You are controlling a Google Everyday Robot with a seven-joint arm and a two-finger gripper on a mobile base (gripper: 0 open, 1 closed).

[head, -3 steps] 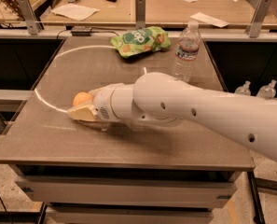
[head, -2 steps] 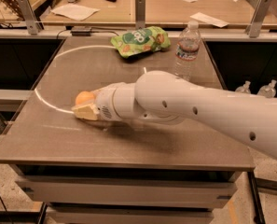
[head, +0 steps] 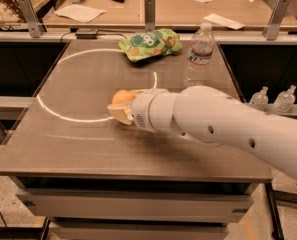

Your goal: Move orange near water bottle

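Two gripper (head: 119, 105) fingers (head: 116, 115) clasp orange (head: 122, 97) mid-table (head: 88, 144), bag (head: 149, 44) beyond

The single camera is looking from above the near edge of the table (head: 88, 149), tilted downward and facing across it toward the wooden desk (head: 163, 9) behind. It is standing quite close (the tabletop is filling most of the view). The arm (head: 213, 121) is entering from the lower right, large and near the lens, and the gripper (head: 117, 107) is sitting near the middle of the table, clasping the orange (head: 122, 97).
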